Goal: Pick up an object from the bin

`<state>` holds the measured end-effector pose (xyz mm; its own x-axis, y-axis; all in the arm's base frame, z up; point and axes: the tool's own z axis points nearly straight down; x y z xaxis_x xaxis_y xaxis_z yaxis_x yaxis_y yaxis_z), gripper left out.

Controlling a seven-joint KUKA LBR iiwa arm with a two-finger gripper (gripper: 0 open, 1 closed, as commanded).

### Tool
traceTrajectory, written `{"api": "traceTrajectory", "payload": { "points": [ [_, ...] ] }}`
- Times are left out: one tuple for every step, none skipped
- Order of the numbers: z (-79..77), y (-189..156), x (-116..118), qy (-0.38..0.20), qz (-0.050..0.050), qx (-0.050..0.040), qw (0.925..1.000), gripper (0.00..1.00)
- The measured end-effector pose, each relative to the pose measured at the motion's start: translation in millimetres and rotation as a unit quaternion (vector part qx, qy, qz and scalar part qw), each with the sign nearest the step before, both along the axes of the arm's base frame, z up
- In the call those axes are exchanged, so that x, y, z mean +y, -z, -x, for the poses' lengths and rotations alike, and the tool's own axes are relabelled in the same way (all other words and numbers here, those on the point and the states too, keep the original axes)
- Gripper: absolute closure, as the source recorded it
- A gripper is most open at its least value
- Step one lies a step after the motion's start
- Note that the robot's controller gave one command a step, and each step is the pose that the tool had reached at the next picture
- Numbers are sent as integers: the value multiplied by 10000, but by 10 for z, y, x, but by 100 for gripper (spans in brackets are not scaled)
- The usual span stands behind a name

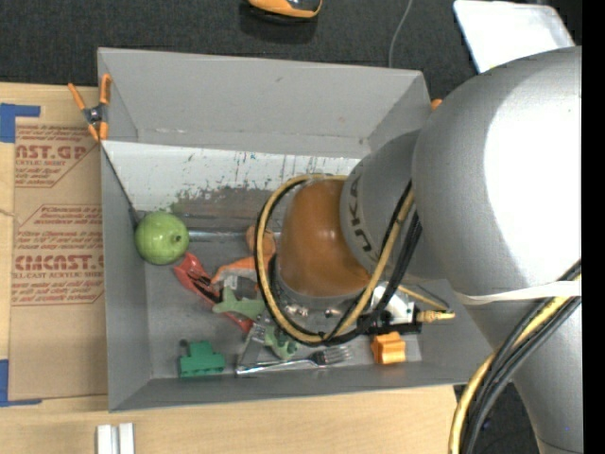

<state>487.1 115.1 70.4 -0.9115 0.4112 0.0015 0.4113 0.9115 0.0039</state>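
Arm (321, 244) low over the heap (236, 303) near a green apple (162, 237); jaws hidden, cannot tell

Apple (162, 237) left in bin (255, 102), fork (293, 357) along front wall, cube (388, 349) right of it

Bulky silver-grey arm (501, 178), rounded orange wrist cover (317, 239), black and yellow cables (268, 287), black lettering (360, 218)
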Motion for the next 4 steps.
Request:
{"api": "traceTrajectory", "payload": {
  "points": [
    [-324, -2, -476, -787, 12, -20, 9969, 100],
    [-324, -3, -475, -787, 11, -20, 9969, 100],
    [-294, -300, -474, -791, 9, 30, 9969, 100],
    [-300, -665, -469, -795, 6, 21, 9968, 100]
  ]
}}
